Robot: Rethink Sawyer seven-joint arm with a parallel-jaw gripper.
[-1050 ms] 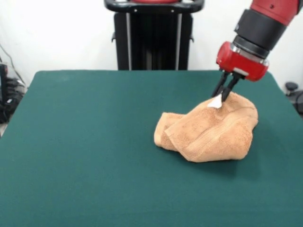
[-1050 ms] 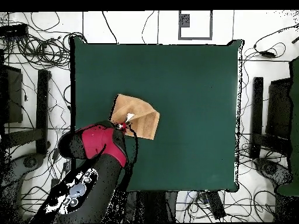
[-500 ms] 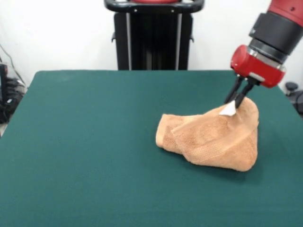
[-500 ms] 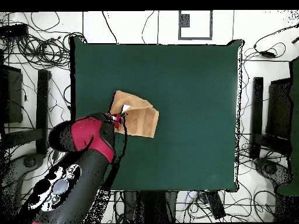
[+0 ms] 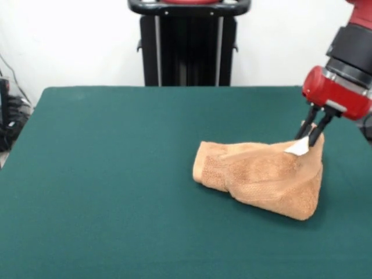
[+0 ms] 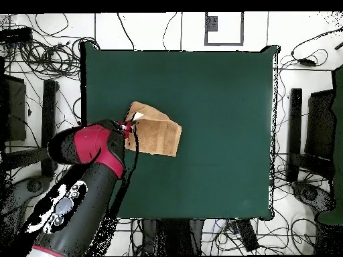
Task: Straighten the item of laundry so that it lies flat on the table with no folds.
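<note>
**Towel corner drawn out toward the table's edge**

The red and black gripper (image 5: 312, 135) is closed on the upper corner of the small tan terry-cloth hand towel (image 5: 261, 177), just by its small white care tag (image 5: 298, 147), with the two dark fingers (image 5: 306, 127) close together and cloth pinched between them. Over the last second the gripper has carried that corner steadily to the right in the front view, and somewhat nearer the camera. The towel has changed shape with it: what was a rounded heap is now a longer, stretched wedge, high at the held corner and sloping down to the left, where a rolled fold lies on the dark green felt-covered table (image 5: 110, 174). The left end has barely shifted (so the cloth is being pulled open rather than dragged whole).

For the task this looks like real progress, but only partial: layers are plainly doubled over, and the towel is not yet flat. It sits toward the right side of the table in the front view, with little green left beyond the gripper, so I judge there is not much room for further pulling that way.

In the overhead view the arm (image 6: 94, 150) covers the grip and the towel's near edge, so the fold beneath cannot be read. The towel's far underside is hidden in both views.
</note>
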